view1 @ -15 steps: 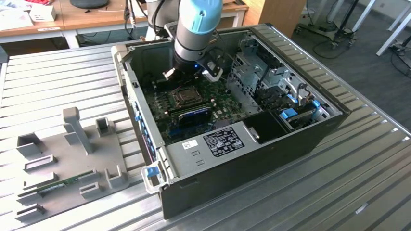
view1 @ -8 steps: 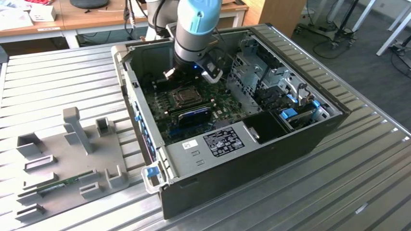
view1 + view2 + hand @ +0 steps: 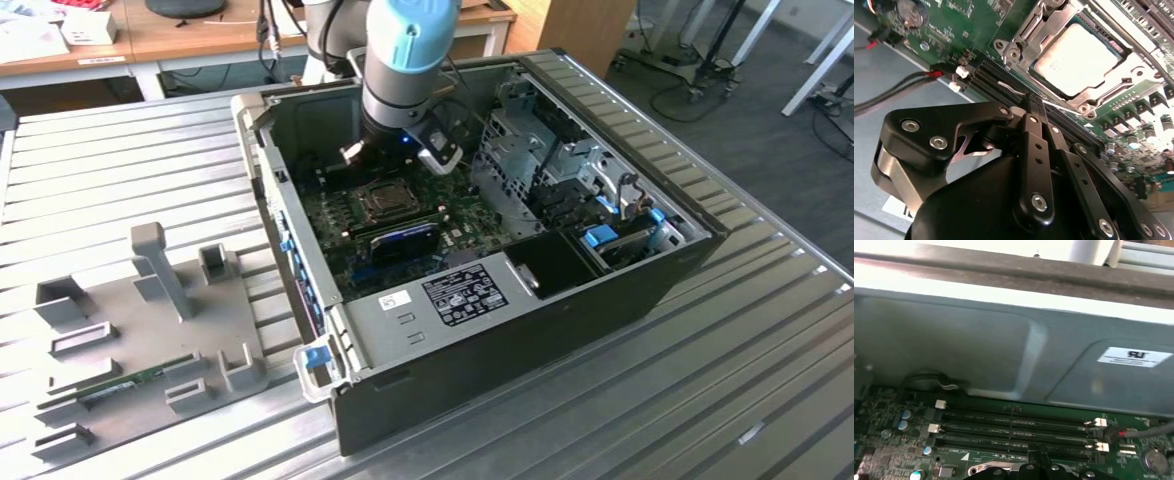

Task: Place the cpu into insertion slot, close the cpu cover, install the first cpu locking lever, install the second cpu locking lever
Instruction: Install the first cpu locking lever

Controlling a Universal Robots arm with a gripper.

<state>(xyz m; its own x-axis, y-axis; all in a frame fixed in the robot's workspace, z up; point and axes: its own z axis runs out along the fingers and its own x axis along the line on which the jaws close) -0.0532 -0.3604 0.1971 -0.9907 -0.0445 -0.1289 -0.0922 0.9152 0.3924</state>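
Note:
The cpu [image 3: 1079, 60] lies flat in the insertion slot [image 3: 387, 200], its pale face showing through the window of the cpu cover [image 3: 1026, 35]. The silver cover lies down over the chip. My gripper [image 3: 1034, 100] is inside the open computer case, just off the socket's edge and over the black memory slots [image 3: 1014, 427]. Its black fingers [image 3: 1030, 130] meet at the tips with nothing between them. A thin silver lever rod [image 3: 1010, 88] lies beside the socket, close to the fingertips. In the exterior view the gripper [image 3: 400, 150] hangs behind the socket.
The grey case wall [image 3: 979, 340] stands close behind the gripper. Red and black cables [image 3: 899, 85] run along the board's edge. A perforated drive cage [image 3: 534, 150] fills the case on the exterior view's right. A grey fixture plate [image 3: 147, 320] sits on the slatted table at the exterior view's left.

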